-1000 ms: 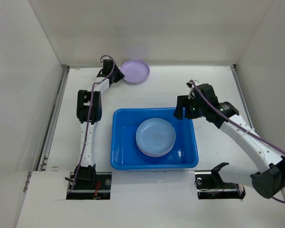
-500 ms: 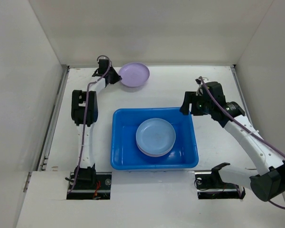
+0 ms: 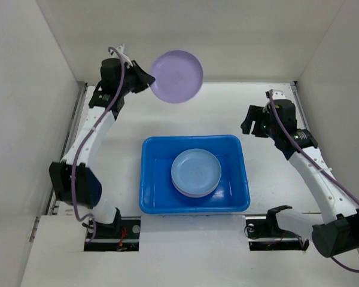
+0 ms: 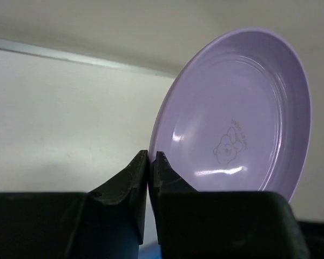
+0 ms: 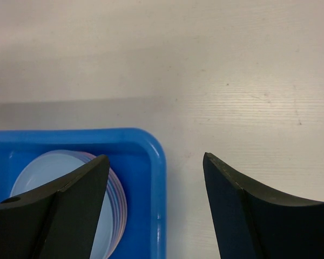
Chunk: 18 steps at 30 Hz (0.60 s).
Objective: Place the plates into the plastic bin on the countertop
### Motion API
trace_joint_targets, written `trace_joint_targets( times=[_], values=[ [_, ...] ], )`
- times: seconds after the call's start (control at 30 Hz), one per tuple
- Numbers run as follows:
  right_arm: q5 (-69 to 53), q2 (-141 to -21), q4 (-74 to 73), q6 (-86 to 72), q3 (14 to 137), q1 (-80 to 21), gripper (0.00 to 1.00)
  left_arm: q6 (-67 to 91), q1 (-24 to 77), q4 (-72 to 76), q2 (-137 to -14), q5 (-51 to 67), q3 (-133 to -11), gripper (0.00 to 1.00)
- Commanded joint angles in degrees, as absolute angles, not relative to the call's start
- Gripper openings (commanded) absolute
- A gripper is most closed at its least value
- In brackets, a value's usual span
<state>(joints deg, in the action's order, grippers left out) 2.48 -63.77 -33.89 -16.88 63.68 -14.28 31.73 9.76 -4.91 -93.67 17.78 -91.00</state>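
Left arm (image 3: pixel 90 134) stretched up the left side of the overhead view, wrist high in the upper left. I read the left gripper (image 4: pixel 150 157) as pinched tight on the plate (image 4: pixel 237 118) rim. Right arm (image 3: pixel 317 176) bent along the right edge; right gripper (image 5: pixel 154 159) mid-right, jaws spread wide, gripping nothing.

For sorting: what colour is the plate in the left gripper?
Lilac plate, small cartoon print; best in left wrist view.
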Motion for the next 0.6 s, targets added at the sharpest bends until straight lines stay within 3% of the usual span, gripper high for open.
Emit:
trace_joint_targets(
  times=[0.0,0.27,0.57],
  values=[
    [6.15,-62.67,-28.22,-18.1,62.76,-13.4,0.77,26.29,14.0,-12.29,-86.77,21.27,-83.08,0.02],
    [6.86,-62.58,-23.2,-21.09,61.61,-13.67,0.77,22.24,28.41,-20.47,-74.45,17.14,-67.25,0.02],
    [7.29,-62.84,-23.38,-20.83,62.93,-14.02,0.77,21.62,35.72,-23.99,-71.72,14.68,-58.98,0.02]
  ],
)
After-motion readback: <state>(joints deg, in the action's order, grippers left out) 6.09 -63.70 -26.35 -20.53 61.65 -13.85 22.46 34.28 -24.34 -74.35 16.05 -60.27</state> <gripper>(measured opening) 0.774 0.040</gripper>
